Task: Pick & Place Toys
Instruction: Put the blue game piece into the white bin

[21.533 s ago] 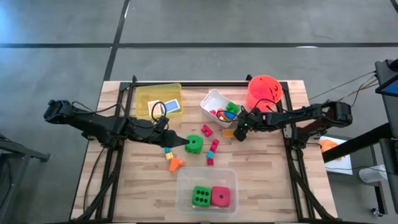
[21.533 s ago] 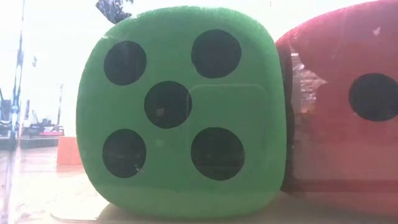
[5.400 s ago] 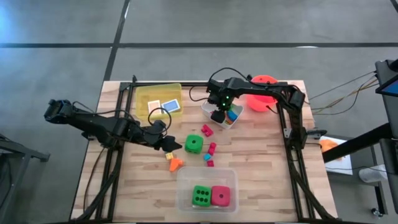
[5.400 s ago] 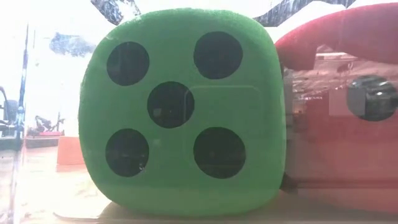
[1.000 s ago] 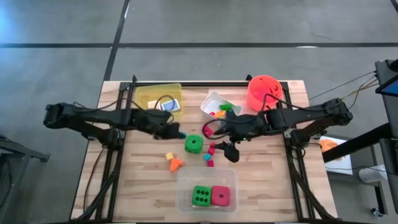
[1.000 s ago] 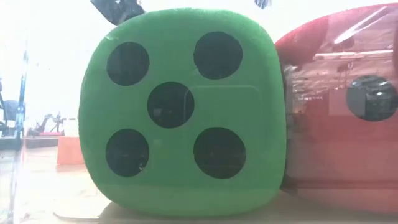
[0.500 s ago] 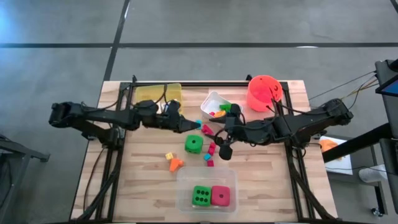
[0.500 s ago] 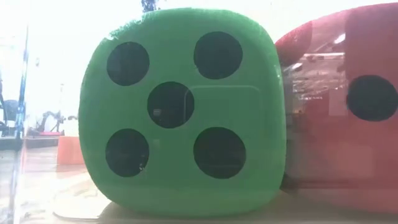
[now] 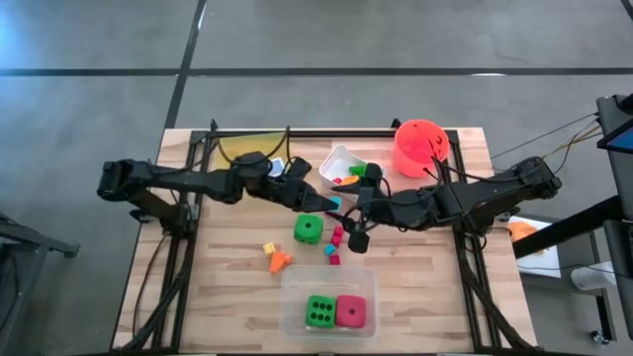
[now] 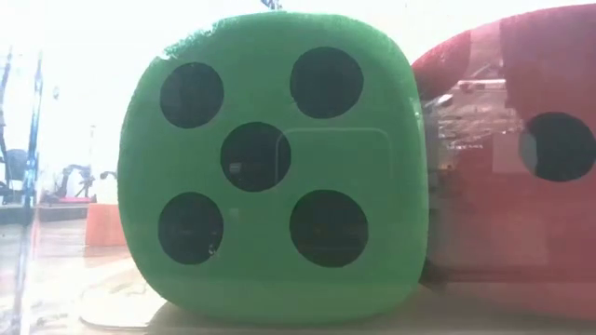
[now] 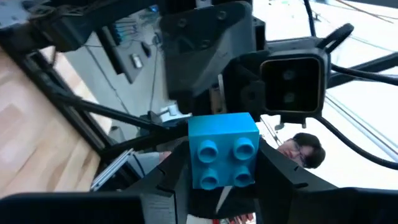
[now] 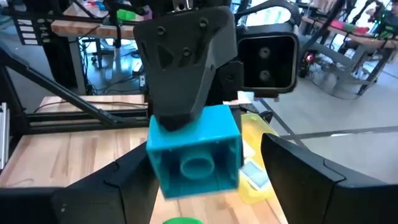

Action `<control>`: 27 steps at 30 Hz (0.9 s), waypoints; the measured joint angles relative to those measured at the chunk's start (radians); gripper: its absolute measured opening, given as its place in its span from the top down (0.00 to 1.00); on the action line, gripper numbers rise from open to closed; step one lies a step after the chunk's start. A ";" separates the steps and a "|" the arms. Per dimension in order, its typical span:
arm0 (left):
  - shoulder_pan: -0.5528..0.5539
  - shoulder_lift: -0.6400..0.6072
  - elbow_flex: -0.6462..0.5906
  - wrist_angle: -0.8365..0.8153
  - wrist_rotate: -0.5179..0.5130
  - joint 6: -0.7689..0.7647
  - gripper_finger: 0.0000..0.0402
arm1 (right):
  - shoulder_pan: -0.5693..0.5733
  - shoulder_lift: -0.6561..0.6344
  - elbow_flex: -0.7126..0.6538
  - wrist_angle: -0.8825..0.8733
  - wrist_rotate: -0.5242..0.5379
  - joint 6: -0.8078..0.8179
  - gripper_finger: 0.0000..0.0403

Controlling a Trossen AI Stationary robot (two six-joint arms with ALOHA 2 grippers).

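My left gripper (image 9: pixel 329 202) is shut on a blue block (image 11: pixel 222 152) above the middle of the table, by the white tub (image 9: pixel 339 158). My right gripper (image 9: pixel 349 210) faces it from the right, open. Its two fingers (image 12: pixel 124 183) stand on either side of the blue block (image 12: pixel 196 155), and I see no touch. A green die (image 9: pixel 308 229) rests on the table below them. Small yellow (image 9: pixel 268 247), orange (image 9: pixel 280 261) and pink blocks (image 9: pixel 337 237) lie near it. A green die (image 10: pixel 270 167) and a pink die (image 10: pixel 521 158) sit in the clear tub (image 9: pixel 297 287). My left gripper pinches the blue block by two opposite sides (image 11: pixel 194 163) between its two fingers. The fingers come level from the table's left. The block is lifted clear of the table, its studded face (image 11: pixel 227 149) toward my left wrist and its hollow underside (image 12: pixel 198 167) toward my right gripper.
The orange bucket (image 9: pixel 420 146) stands at the far right. The yellow tub (image 9: pixel 237 148) at the far left is partly covered by my left arm. A person's head (image 11: pixel 301 149) shows beyond the table. The frame rails (image 9: pixel 188 277) run along both table sides.
My left gripper has carried the blue block up and toward the table's right, tipping from a downward slant to level, until the block stands between my right gripper's fingers. My right gripper has rolled and risen a long way, staying open.
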 joint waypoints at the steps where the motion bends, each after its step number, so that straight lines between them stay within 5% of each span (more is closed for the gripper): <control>1: 0.001 0.008 0.009 0.004 0.002 0.001 0.69 | 0.000 0.000 0.000 0.003 0.000 -0.007 0.34; 7: 0.005 0.016 -0.003 -0.015 0.002 -0.003 0.69 | 0.012 0.000 0.000 0.008 0.022 -0.022 0.37; 20: 0.010 0.014 -0.005 0.015 -0.003 -0.022 0.69 | 0.013 0.000 0.006 -0.010 0.003 -0.075 0.65; 27: 0.011 0.014 -0.005 0.019 -0.004 -0.028 0.69 | 0.013 0.000 0.016 -0.014 0.000 -0.080 0.66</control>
